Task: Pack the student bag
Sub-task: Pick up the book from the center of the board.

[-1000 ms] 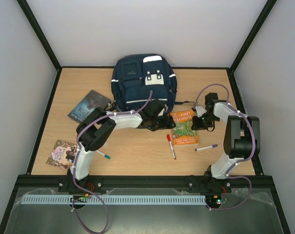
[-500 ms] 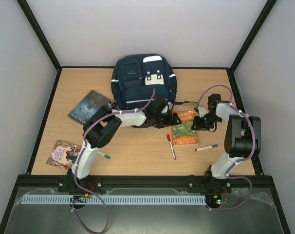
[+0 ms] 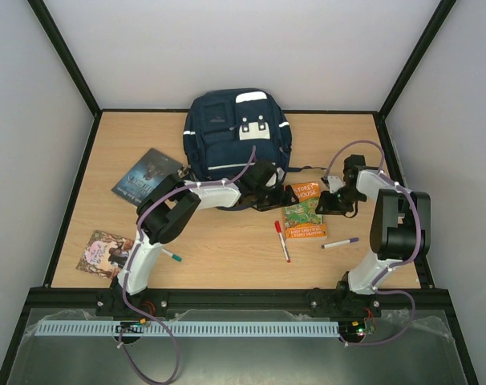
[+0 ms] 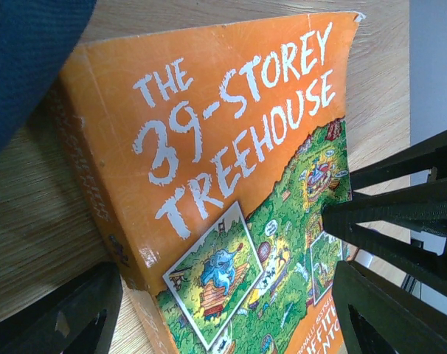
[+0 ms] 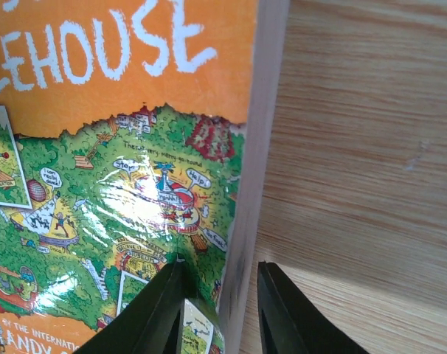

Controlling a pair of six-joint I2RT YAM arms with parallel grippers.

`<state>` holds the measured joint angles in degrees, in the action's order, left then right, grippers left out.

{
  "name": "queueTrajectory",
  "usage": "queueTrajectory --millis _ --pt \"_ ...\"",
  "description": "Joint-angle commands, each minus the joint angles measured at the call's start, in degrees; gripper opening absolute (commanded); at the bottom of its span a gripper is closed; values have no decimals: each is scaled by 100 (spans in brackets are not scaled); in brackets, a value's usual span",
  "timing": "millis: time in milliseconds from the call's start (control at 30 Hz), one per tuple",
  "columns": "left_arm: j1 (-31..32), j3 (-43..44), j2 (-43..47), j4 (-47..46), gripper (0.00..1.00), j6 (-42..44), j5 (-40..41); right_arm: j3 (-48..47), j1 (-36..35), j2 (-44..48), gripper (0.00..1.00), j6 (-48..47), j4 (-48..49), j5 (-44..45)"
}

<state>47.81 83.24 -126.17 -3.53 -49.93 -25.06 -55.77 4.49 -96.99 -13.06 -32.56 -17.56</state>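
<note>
The student bag [image 3: 236, 132], navy with white stripes, stands at the back middle of the table, and a corner of it [image 4: 24, 59] shows in the left wrist view. An orange paperback, "The 39-Storey Treehouse" [image 3: 302, 210], lies just right of it. My left gripper [image 3: 280, 194] is open and wide at the book's spine side [image 4: 223, 317], with the cover [image 4: 231, 147] between its fingers. My right gripper [image 3: 325, 202] stands astride the book's page edge [image 5: 220, 310]. One finger rests on the cover [image 5: 98, 147]. The other stands slightly off the pages, so it is narrowly open. Its black fingers [image 4: 386, 214] show at the book's far edge.
A dark book [image 3: 147, 175] lies left of the bag and a pinkish book [image 3: 105, 250] near the front left. A red marker [image 3: 282, 241], a purple marker [image 3: 339, 242] and a green-capped marker [image 3: 169, 255] lie on the wood.
My left gripper has moved right, from the bag's foot to the orange book's left edge. My right gripper has shifted slightly and its jaws have parted a little at the book's right edge.
</note>
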Motion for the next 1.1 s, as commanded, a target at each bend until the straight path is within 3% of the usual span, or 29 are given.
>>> queueTrajectory --millis 0,67,267,533,1067 --pt "-13 -269 -250 512 82 -8 181 365 140 -340 30 -22 -66 808" --pt "-10 -284 -243 511 82 -7 190 350 177 -192 30 -22 -74 811" --pt "-13 -274 -231 487 82 -24 179 331 216 -178 16 -56 -95 707" --pt "-1 -336 -294 243 82 -150 -37 405 432 -412 6 -61 24 679" --pt "175 -151 -635 -1276 79 -1005 -1259 619 456 -899 4 -83 127 1094"
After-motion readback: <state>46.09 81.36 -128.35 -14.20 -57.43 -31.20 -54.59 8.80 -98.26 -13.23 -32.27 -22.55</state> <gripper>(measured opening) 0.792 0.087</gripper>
